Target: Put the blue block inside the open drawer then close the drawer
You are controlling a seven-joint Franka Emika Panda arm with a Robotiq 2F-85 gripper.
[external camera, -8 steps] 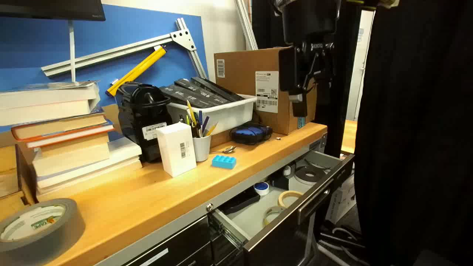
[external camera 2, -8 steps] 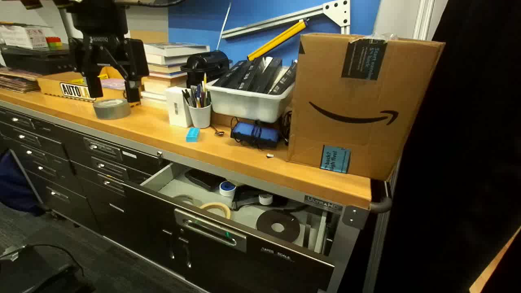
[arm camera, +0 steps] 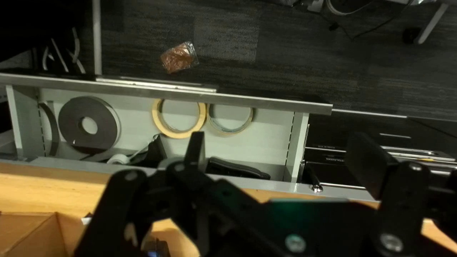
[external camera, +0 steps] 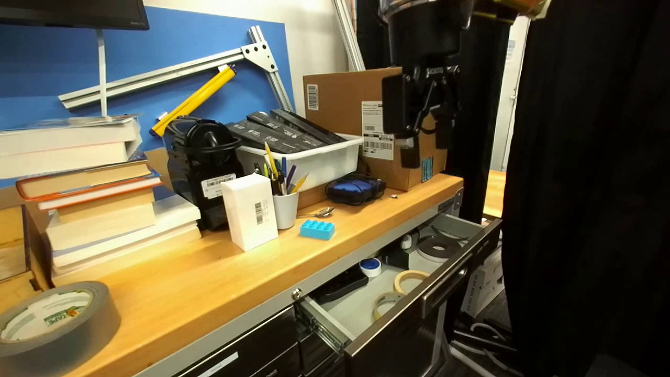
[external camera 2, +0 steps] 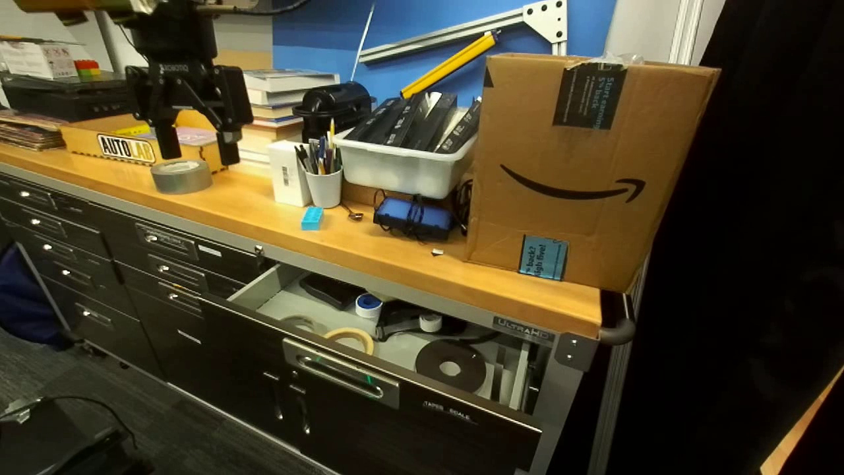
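The small light-blue block lies on the wooden tabletop near its front edge; it also shows in an exterior view. It is not visible in the wrist view. The drawer is pulled open below the tabletop, dark front, pale grey inside; it also shows in an exterior view and the wrist view. It holds tape rolls and black items. My gripper hangs in the air, well above the tabletop and apart from the block. Its fingers are wide apart with nothing between them, in an exterior view and the wrist view.
A white box and a pen cup stand beside the block. A spoon and a dark-blue cabled device lie behind it. A large carton stands at one end. A silver tape roll and books are towards the opposite end.
My gripper has moved a little, leftward in one exterior view and rightward in the other. Its fingers stay open. The block and drawer have not moved.
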